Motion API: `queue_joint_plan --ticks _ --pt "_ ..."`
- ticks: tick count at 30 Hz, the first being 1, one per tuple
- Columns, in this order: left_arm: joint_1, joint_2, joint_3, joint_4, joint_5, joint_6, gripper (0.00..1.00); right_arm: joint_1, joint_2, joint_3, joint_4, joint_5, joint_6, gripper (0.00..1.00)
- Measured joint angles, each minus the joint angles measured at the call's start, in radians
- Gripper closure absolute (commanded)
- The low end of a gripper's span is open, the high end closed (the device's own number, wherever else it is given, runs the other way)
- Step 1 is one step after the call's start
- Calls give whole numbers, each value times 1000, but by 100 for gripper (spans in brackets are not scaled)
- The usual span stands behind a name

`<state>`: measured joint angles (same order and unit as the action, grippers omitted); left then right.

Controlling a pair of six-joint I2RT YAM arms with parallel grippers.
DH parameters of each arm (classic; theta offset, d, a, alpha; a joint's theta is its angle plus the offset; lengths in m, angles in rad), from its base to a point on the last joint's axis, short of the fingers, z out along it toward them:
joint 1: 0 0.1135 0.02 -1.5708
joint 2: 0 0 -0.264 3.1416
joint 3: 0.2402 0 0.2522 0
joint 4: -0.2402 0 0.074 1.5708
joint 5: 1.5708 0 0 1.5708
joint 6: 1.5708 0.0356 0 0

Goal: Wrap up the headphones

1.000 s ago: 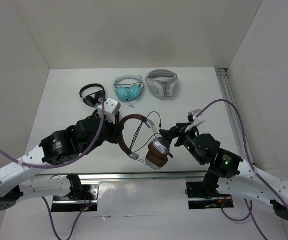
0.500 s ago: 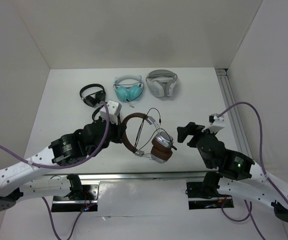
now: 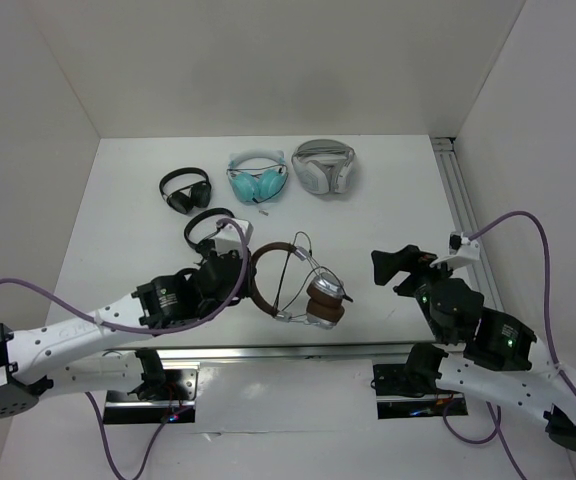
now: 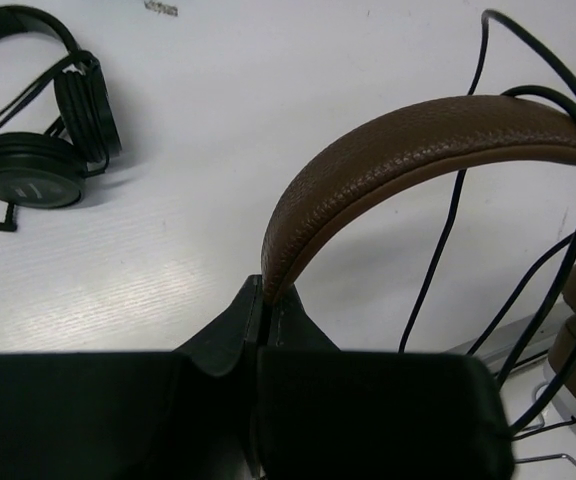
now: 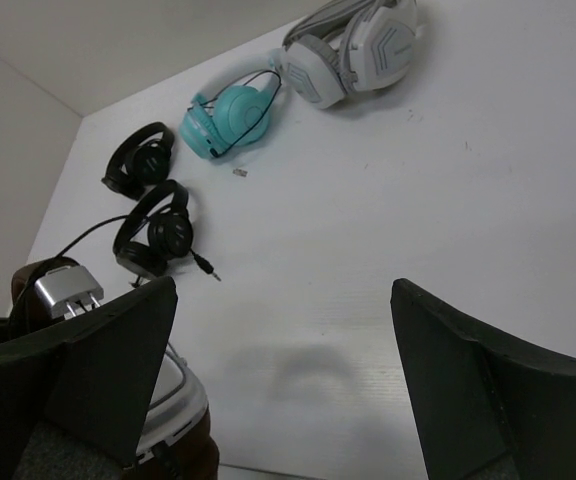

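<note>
Fingers of the left gripper [image 4: 261, 300] clamped the pebbled brown band of the headphones [image 3: 286, 283], above the middle of the table [image 3: 388, 200], with the thin black cable [image 4: 446, 235] looped over it. The right gripper [image 3: 393, 268] had drawn back from the silver earcup [image 3: 323, 292], jaws spread wide, likely done with the headphones.

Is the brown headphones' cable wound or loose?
Loosely looped: the cable crosses the headband of the headphones in slack strands, not tight coils.
</note>
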<state>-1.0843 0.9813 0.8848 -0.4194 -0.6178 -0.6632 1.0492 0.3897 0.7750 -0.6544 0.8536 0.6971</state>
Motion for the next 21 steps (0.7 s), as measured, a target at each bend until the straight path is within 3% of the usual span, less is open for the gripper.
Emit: queue_joint_plan --ticks 15,21 --pt "0 199 5 -114 -7 -283 100 0 28 0 -21 -17 13 6" --pt "0 316 87 -224 -10 -365 100 0 46 0 -21 -49 18 7"
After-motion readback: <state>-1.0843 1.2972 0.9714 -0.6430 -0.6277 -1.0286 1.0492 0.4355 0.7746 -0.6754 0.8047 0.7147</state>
